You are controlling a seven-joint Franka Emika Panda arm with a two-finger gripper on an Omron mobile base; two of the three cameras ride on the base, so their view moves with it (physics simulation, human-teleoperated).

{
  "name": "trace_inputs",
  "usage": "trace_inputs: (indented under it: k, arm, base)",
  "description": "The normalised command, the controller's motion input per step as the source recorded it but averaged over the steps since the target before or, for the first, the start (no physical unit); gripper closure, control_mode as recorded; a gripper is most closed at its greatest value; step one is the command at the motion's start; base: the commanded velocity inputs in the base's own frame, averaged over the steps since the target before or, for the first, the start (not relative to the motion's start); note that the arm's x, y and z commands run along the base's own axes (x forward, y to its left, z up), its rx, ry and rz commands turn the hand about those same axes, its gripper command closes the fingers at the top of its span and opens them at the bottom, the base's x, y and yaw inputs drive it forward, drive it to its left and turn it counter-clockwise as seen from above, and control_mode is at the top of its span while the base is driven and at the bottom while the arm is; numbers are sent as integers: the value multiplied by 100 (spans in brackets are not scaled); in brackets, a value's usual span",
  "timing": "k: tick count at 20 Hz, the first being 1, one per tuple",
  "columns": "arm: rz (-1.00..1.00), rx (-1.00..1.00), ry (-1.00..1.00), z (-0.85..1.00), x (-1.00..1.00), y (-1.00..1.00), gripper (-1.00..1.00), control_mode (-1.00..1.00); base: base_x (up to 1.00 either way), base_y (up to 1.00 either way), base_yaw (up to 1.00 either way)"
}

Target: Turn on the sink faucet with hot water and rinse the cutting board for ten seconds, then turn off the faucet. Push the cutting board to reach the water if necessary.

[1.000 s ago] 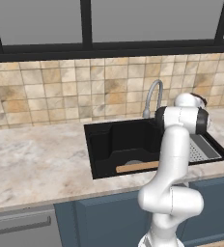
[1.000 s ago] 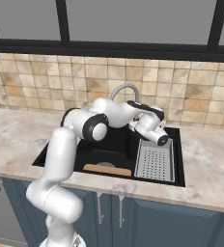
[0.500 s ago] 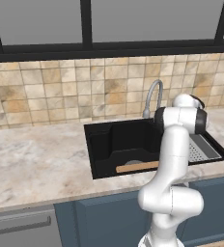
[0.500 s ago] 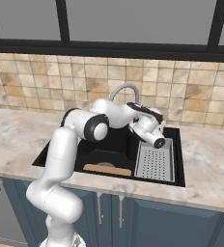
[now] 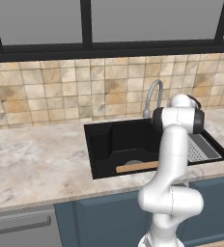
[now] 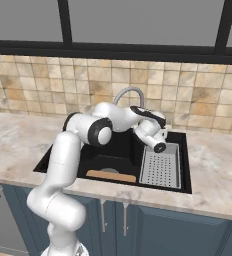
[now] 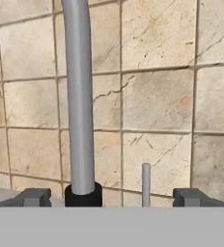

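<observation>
With its two dark finger tips (image 7: pixel 36 197) standing wide apart and nothing between them, the gripper (image 7: pixel 115 198) faces the tiled wall (image 7: pixel 157 96) behind the sink. Between the jaws, closer to the left tip, rises the sink faucet (image 7: pixel 79 96): its grey stem runs straight up and its small dark base sits just right of that tip. A thin grey upright lever (image 7: pixel 146 183) stands to the right of the stem, between it and the right tip; neither tip touches the stem or the lever as far as the hand view shows.

From the right base view the gripper (image 6: pixel 160 135) hangs over the back of the sink (image 6: pixel 113 150), just beside the arched faucet (image 6: pixel 128 95), and above the far end of a grey perforated drain tray (image 6: pixel 160 167) that fills the basin's right part. Well below and nearer the robot than the jaws, the cutting board (image 6: pixel 111 176) lies flat on the basin floor along the front wall, beside the tray and partly over the round grey drain (image 6: pixel 108 170). In the left base view the board (image 5: pixel 135 167) shows at the front of the black basin (image 5: pixel 119 144), with the faucet (image 5: pixel 152 96) behind it and the marbled counter (image 5: pixel 36 159) around
</observation>
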Motion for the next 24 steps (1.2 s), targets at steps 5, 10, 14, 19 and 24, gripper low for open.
trace_inputs:
  k: [5,10,14,19,24]
  arm:
    - [0,1,-2,-5,16,-12,-100,-100]
    - [0,1,-2,-6,10,-16,-100,-100]
    - [0,0,-1,-7,3,-13,-100,-100]
    - [0,0,0,-3,11,-2,-100,-100]
    - [0,0,0,0,9,0,-100,-100]
  base:
    - [0,0,0]
    - [0,0,0]
    - [0,0,0]
    - [0,0,0]
    - [0,0,0]
